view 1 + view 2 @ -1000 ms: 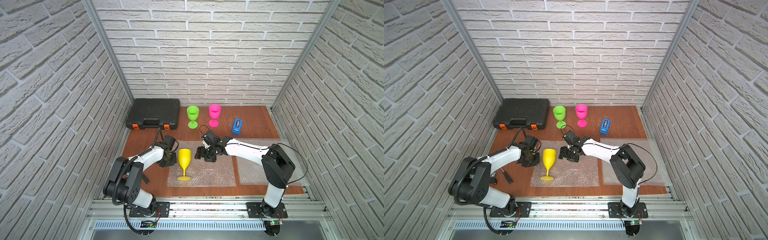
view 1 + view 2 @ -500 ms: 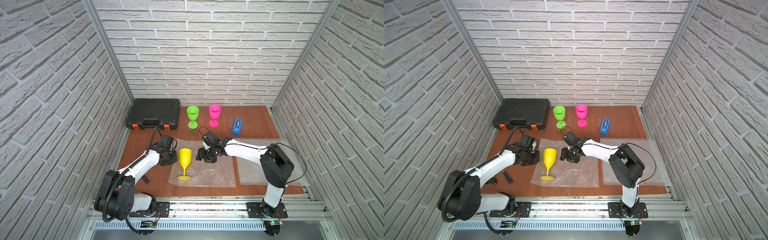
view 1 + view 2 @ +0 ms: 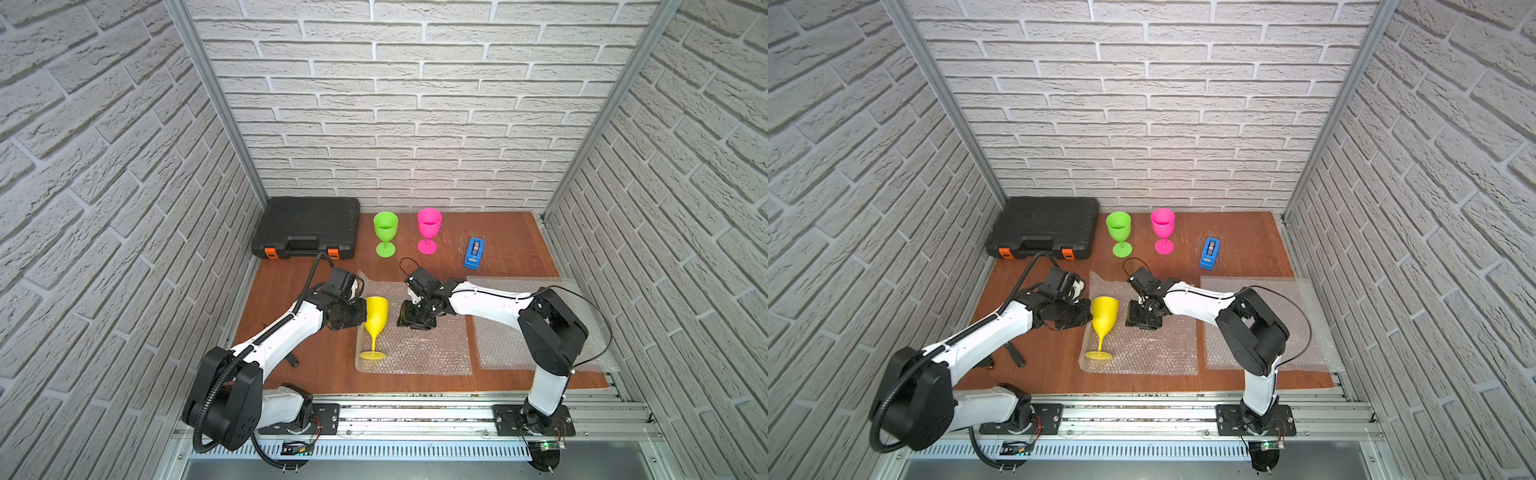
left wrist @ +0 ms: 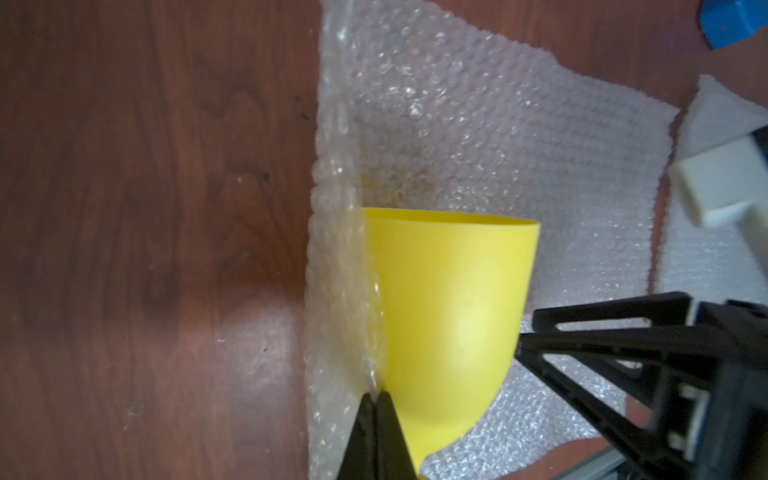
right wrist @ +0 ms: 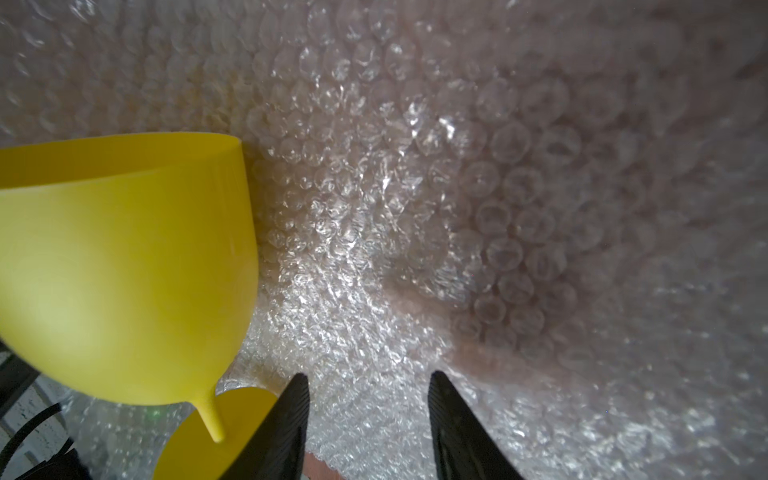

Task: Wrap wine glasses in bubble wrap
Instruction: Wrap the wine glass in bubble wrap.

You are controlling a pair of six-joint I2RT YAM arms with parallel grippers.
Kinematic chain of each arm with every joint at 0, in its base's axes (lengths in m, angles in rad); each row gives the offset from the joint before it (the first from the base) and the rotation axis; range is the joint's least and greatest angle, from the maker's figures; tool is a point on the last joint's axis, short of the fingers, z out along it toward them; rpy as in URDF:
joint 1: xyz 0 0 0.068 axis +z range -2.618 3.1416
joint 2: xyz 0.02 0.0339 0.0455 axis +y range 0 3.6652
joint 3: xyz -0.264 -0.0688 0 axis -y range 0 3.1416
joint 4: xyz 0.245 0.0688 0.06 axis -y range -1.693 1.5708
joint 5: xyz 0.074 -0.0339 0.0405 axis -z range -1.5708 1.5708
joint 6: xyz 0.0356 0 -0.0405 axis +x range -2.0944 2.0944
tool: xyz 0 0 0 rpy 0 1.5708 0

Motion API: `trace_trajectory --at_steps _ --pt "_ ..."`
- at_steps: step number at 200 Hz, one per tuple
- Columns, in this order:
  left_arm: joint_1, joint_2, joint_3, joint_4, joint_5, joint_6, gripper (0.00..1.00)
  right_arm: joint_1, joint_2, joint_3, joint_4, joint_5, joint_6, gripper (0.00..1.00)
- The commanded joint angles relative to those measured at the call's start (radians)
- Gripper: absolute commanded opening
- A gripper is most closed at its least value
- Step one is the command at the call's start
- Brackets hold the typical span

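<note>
The yellow goblet (image 3: 376,316) lies on its side near the left edge of a bubble wrap sheet (image 3: 419,349) on the wooden table (image 3: 511,249). The left gripper (image 4: 376,395) is clenched on that sheet's raised edge, right against the goblet's bowl. The right gripper (image 5: 368,378) hangs over the sheet just beside the bowl, jaws apart, gripping nothing. The green goblet (image 3: 385,226) and the pink goblet (image 3: 429,224) stand farther back, well apart from it.

left arm (image 3: 286,332) extended | left fingers (image 4: 365,440) pinched together | right fingers (image 5: 286,428) apart, pointing down
</note>
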Motion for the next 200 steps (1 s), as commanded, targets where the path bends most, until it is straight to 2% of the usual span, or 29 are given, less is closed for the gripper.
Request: trace_trajectory --at_steps 1,131,180,200 --pt "-0.036 0.024 0.047 0.049 0.023 -0.034 0.0 0.002 0.007 -0.017 0.028 -0.011 -0.006 0.47" --pt "-0.21 0.225 0.205 0.131 0.049 -0.084 0.0 -0.009 0.011 -0.055 0.119 -0.049 -0.015 0.43" --pt "-0.23 0.273 0.223 0.129 0.053 -0.083 0.0 -0.076 -0.13 -0.147 0.113 -0.015 -0.012 0.41" --pt "-0.234 0.287 0.23 0.128 0.061 -0.079 0.0 -0.114 -0.208 -0.202 0.164 -0.028 -0.001 0.41"
